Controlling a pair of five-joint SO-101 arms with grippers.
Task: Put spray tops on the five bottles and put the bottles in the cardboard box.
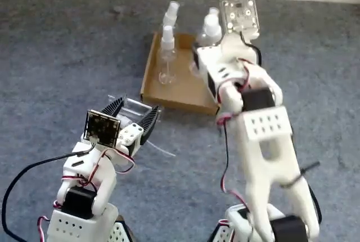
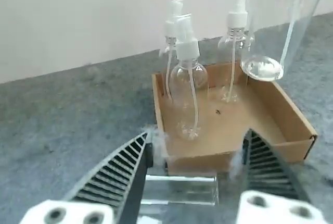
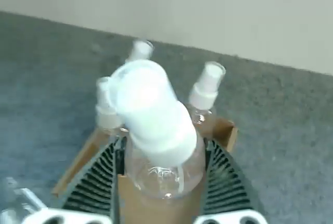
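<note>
Cardboard box (image 1: 181, 91): on the grey desk (image 1: 67, 56), ahead of both arms; three capped bottles (image 2: 187, 91) stand upright inside it.
Right pincer (image 3: 162, 150): clamped on a fourth bottle (image 3: 158, 169) just below its spray top (image 3: 153, 104); the bottle hangs upright in the air over the box, its base off the box floor.
Left pincer (image 2: 196, 135): jaws spread wide, well above the desk just short of the box's near wall.
Fifth bottle (image 2: 179, 188): clear, lying on its side on the desk, crosswise below the left jaws; cannot tell whether they touch it.
</note>
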